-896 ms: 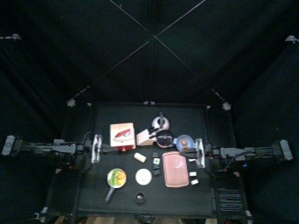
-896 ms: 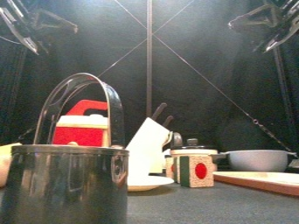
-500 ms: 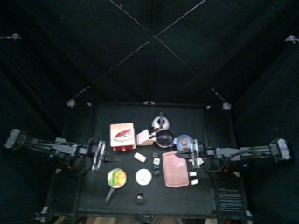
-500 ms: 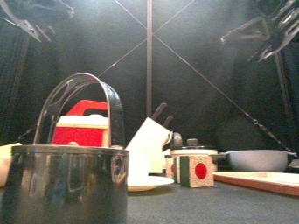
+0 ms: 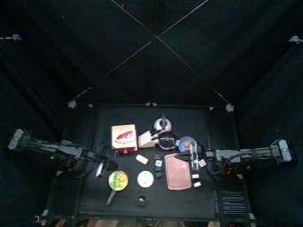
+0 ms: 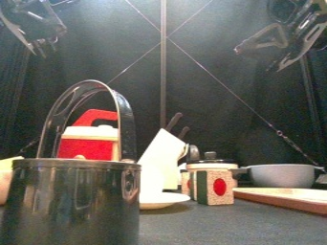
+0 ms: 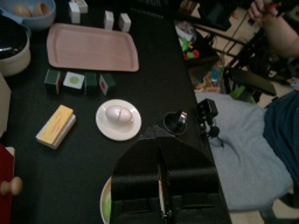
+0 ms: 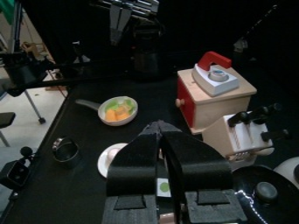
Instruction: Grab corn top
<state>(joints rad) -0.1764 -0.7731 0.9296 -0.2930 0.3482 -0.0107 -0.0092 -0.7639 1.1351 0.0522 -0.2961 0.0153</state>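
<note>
The corn (image 5: 117, 181) is a small yellow piece with green edging near the table's front left, beside the white disc (image 5: 145, 178). In the right wrist view the corn (image 8: 117, 109) lies in a white pan with a handle. My left gripper (image 5: 99, 166) hangs above the table just behind the corn, jaws together and empty. In the left wrist view (image 7: 163, 149) only the corn's green edge (image 7: 107, 194) shows beside the jaws. My right gripper (image 5: 197, 163) hovers over the pink tray (image 5: 176, 171), jaws together and empty (image 8: 167, 131).
A red and white box (image 5: 123, 135), a kettle (image 5: 162, 124) and a dark pot (image 5: 187, 142) stand at the back. Small blocks (image 7: 76, 80) and a yellow block (image 7: 55, 125) lie mid-table. A dark pot with a bail handle (image 6: 71, 201) fills the front view. A seated person (image 7: 251, 149) is beyond the table's edge.
The left arm has swung toward the table's front. The left gripper now hangs nearer the corn, and the right has barely moved. Nothing on the table has moved.
</note>
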